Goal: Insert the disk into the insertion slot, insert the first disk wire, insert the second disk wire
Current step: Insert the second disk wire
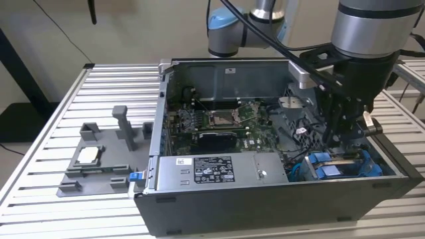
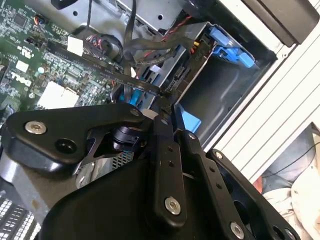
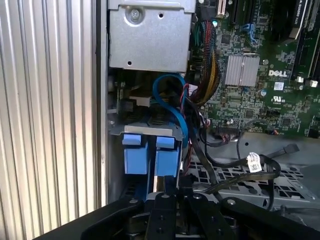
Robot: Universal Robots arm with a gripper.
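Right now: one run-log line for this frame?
arm: inside PC case | gripper: just above insertion slot, fingers look shut | slot: blue rails visible | black cables: loose beside slot | fixture: outside case on table

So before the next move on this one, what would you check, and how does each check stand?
1. Gripper is down inside the computer case, close to the drive bay: ok.
2. The bay's blue tabs are unobstructed in the first wrist view: ok.
3. Disk fully seated in the bay: cannot tell.
4. Black flat wire runs right up to the gripper tip in the second wrist view: ok. Whether it is actually held: cannot tell.
5. Path beside the bay free of loose black wires: not ok, they could snag.
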